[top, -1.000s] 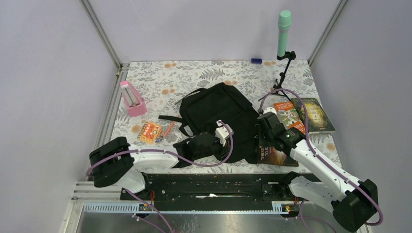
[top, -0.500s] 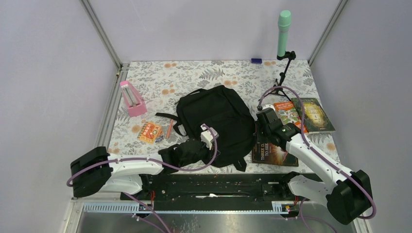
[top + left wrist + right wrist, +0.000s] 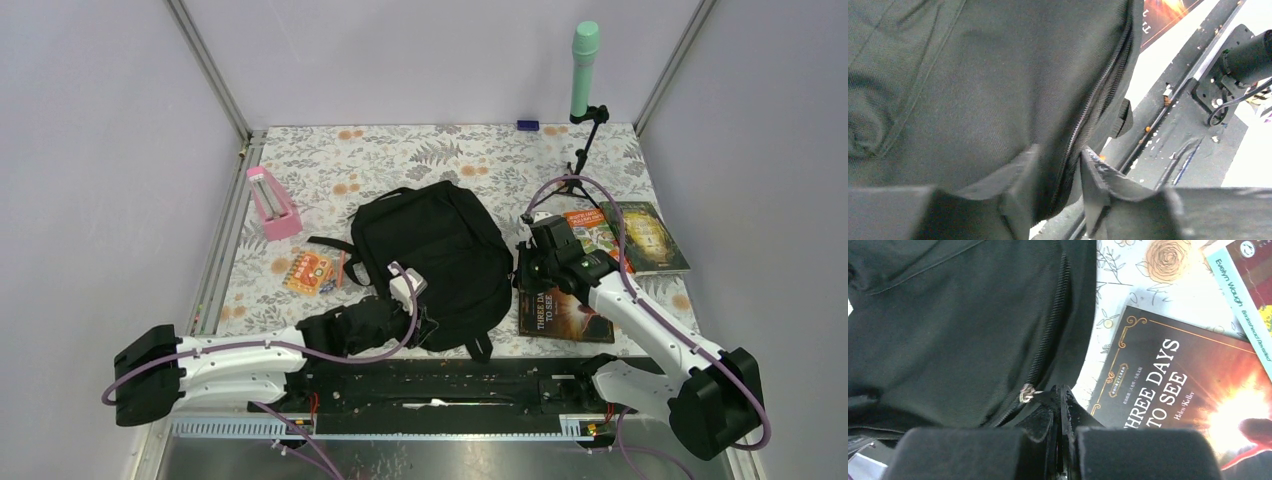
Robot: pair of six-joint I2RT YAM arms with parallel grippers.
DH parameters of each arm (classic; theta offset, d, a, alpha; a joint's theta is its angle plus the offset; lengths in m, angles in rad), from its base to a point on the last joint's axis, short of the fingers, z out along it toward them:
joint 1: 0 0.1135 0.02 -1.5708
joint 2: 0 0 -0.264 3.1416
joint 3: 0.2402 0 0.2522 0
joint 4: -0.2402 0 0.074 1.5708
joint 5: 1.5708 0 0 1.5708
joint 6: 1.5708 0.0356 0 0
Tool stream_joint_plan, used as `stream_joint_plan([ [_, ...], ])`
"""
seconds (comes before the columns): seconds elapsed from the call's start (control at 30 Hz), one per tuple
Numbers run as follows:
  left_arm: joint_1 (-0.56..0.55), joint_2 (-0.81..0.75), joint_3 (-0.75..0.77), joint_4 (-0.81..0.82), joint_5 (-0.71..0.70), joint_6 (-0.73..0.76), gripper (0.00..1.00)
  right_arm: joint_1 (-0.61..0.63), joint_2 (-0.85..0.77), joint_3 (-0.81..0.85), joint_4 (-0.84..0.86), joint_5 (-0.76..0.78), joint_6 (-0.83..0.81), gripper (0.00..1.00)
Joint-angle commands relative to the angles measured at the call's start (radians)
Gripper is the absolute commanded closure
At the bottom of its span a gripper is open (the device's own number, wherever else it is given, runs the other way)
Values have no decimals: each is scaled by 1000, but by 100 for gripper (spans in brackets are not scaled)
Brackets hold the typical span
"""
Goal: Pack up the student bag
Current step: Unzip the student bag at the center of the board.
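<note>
Student bag (image 3: pixel 430 250), large black soft fabric backpack: lying flat mid floral-cloth table (image 3: pixel 400 160). My left gripper (image 3: pixel 1059 154): fingers slightly spread, straddling its zip seam (image 3: pixel 1088 110). My right gripper (image 3: pixel 1058 390): fingers pressed together, pinching the black zip pull (image 3: pixel 1040 398).

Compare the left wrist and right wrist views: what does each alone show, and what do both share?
Left wrist only: the left gripper, jaws apart astride the zip, and the black base rail. Right wrist only: the right gripper shut on the zip pull, floral cloth, a second book. Both: the bag, its zip, the Three Days book.
</note>
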Motion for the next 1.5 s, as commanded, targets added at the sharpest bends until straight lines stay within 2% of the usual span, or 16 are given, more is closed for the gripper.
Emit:
stream_joint_plan([
  [0.0,-2,-11,91,-57,-16,58,48,-14,-36,-10,78,-134,27,100],
  [0.07,-2,29,156,-43,0,88,30,-9,-38,-22,77,-133,27,100],
  [0.13,-2,96,200,5,7,110,20,-7,-40,-35,77,-143,35,100],
  [0.2,-1,168,249,56,26,127,16,-5,-40,-41,77,-168,51,100],
  [0.5,-1,488,521,91,87,143,10,3,-90,-44,51,-138,48,100],
  [0.73,-1,593,547,90,49,124,10,2,-110,-65,44,-134,45,100],
  [0.77,-1,604,548,84,42,123,13,2,-112,-66,44,-132,45,100],
  [0.8,-1,611,547,78,38,120,21,2,-113,-66,44,-132,46,100],
  [0.83,-2,615,542,81,35,117,37,2,-114,-66,44,-130,46,100],
  [1.0,-9,605,499,111,30,108,79,2,-116,-65,44,-138,45,100],
  [1.07,-13,599,488,108,28,111,100,2,-114,-64,40,-128,44,100],
  [1.3,-48,544,425,86,27,131,100,1,-81,-9,-63,82,25,100],
  [1.47,-63,495,368,83,17,108,100,2,-46,29,-81,158,-8,100],
])
